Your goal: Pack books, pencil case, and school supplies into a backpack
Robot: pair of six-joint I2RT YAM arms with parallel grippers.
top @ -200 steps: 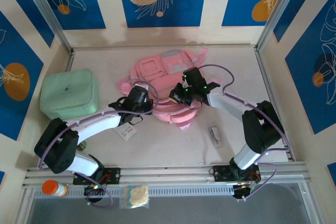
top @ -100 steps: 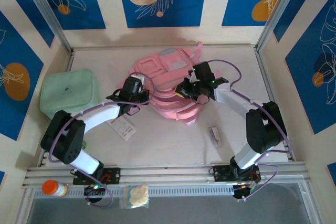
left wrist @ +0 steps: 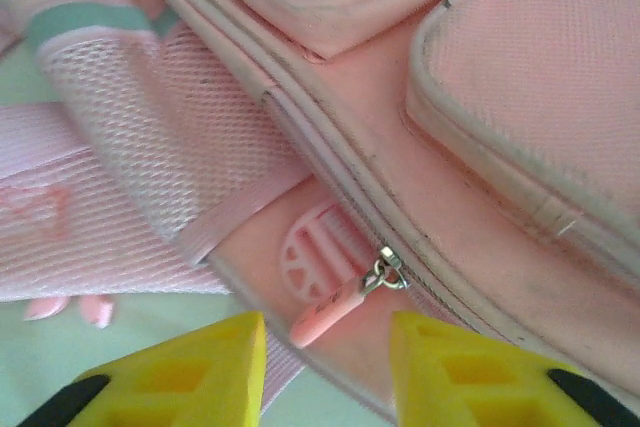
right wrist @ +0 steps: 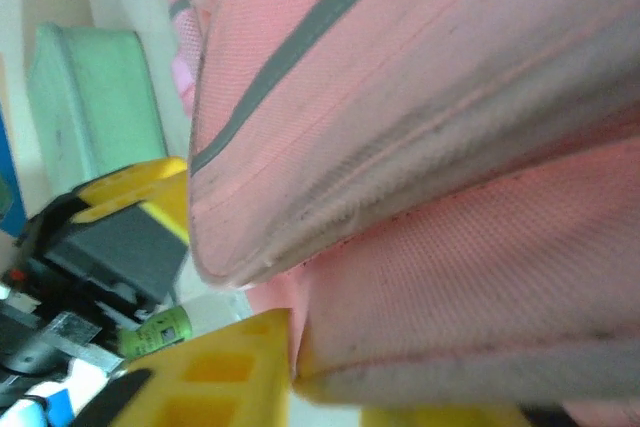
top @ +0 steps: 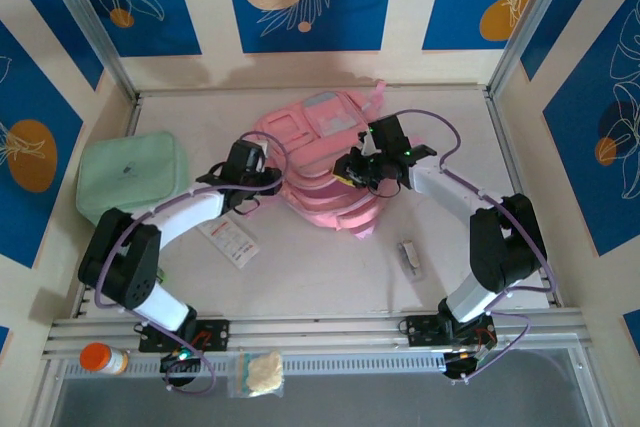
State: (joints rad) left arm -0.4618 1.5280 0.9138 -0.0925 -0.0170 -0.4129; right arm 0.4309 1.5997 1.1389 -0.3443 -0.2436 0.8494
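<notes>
At centre frame, the pink backpack (top: 318, 152) lies pockets-up, long axis running from upper centre toward lower right, its edges partly masked by both arms. The left gripper (left wrist: 325, 345) stands parted beside the zip pull (left wrist: 325, 309), holding nothing; whether the right gripper (top: 352, 173) pinches fabric cannot be told.

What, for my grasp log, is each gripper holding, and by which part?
Left gripper: nothing; the zipper pull lies loose between its open fingers. Right gripper: backpack fabric in its gap, grip unclear.
</notes>
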